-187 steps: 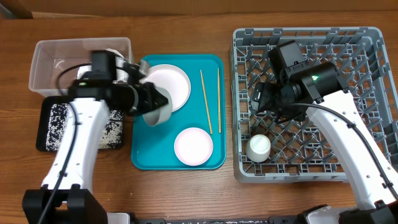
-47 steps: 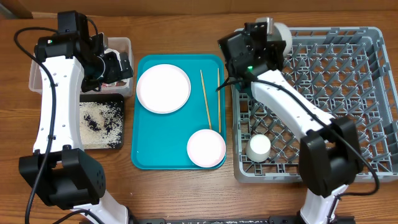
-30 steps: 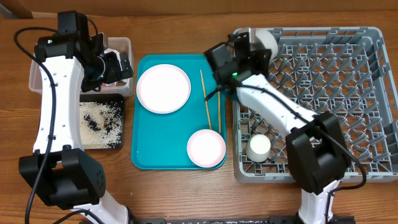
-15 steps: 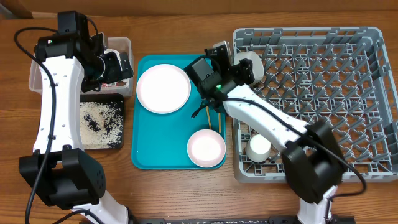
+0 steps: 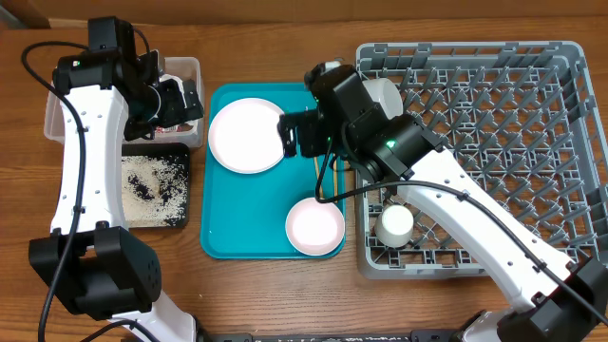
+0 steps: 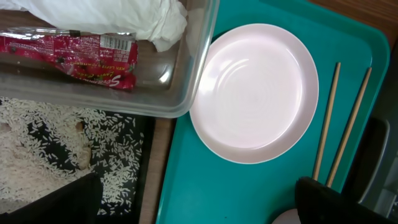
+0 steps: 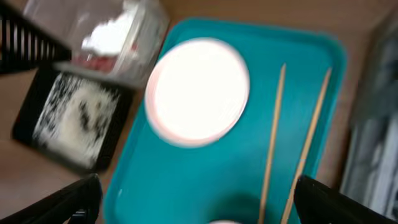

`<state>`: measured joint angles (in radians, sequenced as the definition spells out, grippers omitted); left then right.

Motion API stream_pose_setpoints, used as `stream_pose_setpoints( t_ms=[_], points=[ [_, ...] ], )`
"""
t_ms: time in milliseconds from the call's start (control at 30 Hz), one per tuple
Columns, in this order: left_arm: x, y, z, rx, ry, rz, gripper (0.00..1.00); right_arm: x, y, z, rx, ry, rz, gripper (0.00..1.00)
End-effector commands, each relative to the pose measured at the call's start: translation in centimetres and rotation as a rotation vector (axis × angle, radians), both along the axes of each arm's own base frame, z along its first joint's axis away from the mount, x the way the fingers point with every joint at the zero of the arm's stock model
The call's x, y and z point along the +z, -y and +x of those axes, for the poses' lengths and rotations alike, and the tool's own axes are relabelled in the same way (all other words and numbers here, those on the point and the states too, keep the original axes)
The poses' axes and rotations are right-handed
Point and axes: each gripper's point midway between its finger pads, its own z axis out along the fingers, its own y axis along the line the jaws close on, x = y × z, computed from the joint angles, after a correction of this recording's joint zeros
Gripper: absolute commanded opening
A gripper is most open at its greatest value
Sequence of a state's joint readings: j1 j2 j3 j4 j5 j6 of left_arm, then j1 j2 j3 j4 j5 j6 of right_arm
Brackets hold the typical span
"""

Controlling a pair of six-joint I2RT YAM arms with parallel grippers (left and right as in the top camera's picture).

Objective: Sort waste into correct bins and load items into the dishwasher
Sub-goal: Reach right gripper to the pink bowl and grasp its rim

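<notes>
**Lining up on the chopsticks (image 7: 273,134)**

Mid-desk, your right gripper (image 5: 297,136) is hanging spread above the chopsticks, probably to pinch them for the right-edge rack (image 5: 532,123). Your left gripper (image 5: 180,103) is idling spread over the far-left tub (image 6: 200,68).

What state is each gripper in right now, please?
Left gripper: open, holding nothing.
Right gripper: open, holding nothing.
</notes>
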<state>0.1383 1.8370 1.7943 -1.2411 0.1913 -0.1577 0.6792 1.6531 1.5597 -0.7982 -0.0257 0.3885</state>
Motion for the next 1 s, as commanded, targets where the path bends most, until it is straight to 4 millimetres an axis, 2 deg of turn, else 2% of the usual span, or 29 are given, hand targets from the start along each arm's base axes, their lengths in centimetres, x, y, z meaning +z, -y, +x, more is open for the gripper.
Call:
stream_pose_setpoints(
  t_ms=[0,100,167,267,400,633,967],
  points=[
    [0.8,0.1,0.5,-0.001,0.026,-0.005,1.0,-0.1,-1.5,-2.6,0.089,-0.103,0.057,1.0],
    [0.8,0.1,0.5,-0.001,0.026,-0.005,1.0,-0.8,-1.4,-3.6,0.099,-0.135,0.031,0.97],
    [0.8,0.1,0.5,-0.001,0.026,-0.005,1.0,-1.4,-2.1,-4.3,0.124,-0.15,0.017,0.96],
    [0.8,0.1,0.5,-0.001,0.026,-0.005,1.0,-3.1,-3.6,-5.4,0.163,-0.18,-0.017,0.94],
    [0.8,0.1,0.5,-0.001,0.026,-0.005,1.0,-5.8,-3.9,-6.1,0.17,-0.236,-0.081,0.89],
    [0.8,0.1,0.5,-0.001,0.026,-0.005,1.0,-8.9,-1.9,-6.6,0.075,-0.335,-0.191,0.86],
    [0.8,0.1,0.5,-0.001,0.026,-0.005,1.0,-9.7,0.3,-7.0,-0.063,-0.391,-0.252,0.84]
  ],
)
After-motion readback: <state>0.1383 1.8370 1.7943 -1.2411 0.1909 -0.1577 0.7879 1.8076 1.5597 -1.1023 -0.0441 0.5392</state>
